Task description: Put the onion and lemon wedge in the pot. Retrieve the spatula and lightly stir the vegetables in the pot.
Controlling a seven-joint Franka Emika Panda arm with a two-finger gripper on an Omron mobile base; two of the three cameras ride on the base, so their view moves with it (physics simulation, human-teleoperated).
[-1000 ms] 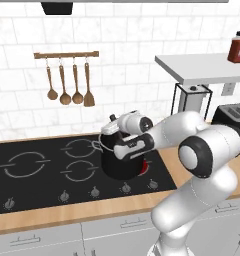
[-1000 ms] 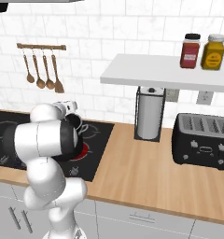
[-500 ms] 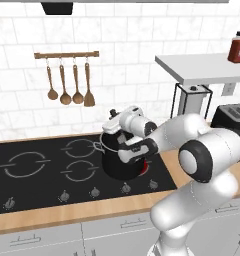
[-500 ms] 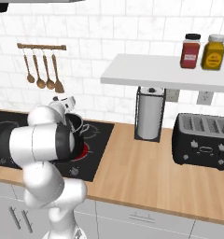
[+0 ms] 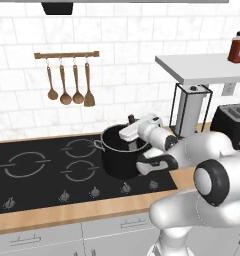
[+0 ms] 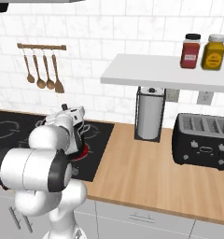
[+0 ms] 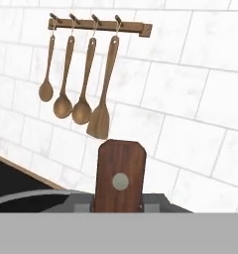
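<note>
Fingers of the gripper (image 5: 126, 134) pinched shut on the dark wooden spatula (image 7: 120, 174), right above the black pot (image 5: 117, 161) on the cooktop (image 5: 37, 180). Pot's inside hidden behind its rim, contents impossible to tell. Spatula's long axis near upright, riveted end poking up above the hand, lower end out of sight.

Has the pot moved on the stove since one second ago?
No. The pot stays at the same place behind the stove knobs.
</note>
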